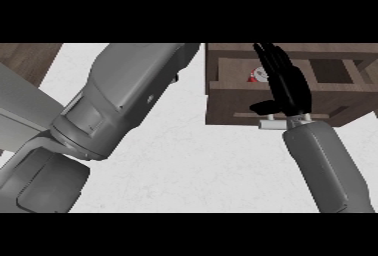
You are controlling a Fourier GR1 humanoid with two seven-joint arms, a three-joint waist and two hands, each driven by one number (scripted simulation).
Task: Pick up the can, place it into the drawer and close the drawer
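The small red and white round can sits inside the open brown wooden drawer. The black right hand is just beside it, partly hiding it. Its fingers are straight and hold nothing.

Left forearm and right forearm are grey shells; right hand black.

A kitchen, by its white counter (faintly veined) and the brown wooden drawer.
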